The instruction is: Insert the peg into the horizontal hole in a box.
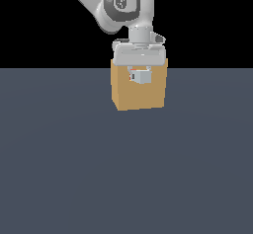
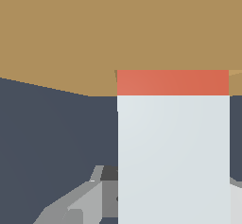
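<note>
Floor [image 1: 59,154] lies bare on the exterior view's left. In the middle stands the box [image 1: 126,95], and the gripper [image 1: 140,75] hangs before its front face, closed on the peg [image 1: 141,76], whose pale end looks toward the camera. In the wrist view only a short band of the red end [image 2: 172,82] shows against the box wall, so I judge that most of the red part is already inside the hole, which itself is hidden. The risk now is jamming: if the peg tilts a little while it is pushed, its edges can catch in the narrow opening. A hard push could also move the box, or make the peg slip between the fingers.
</note>
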`<action>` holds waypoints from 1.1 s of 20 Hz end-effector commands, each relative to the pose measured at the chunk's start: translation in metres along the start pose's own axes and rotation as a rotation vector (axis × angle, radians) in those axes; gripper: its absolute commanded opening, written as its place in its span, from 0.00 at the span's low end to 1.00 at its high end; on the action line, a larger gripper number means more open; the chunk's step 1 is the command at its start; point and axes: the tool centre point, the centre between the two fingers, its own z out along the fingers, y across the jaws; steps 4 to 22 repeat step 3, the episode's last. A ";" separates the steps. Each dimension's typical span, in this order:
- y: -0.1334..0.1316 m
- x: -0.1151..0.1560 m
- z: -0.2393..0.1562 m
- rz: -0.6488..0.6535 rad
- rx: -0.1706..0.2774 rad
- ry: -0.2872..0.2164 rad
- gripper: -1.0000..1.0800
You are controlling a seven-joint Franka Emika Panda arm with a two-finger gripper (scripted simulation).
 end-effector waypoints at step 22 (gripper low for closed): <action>0.003 0.008 -0.003 0.002 -0.005 0.000 0.00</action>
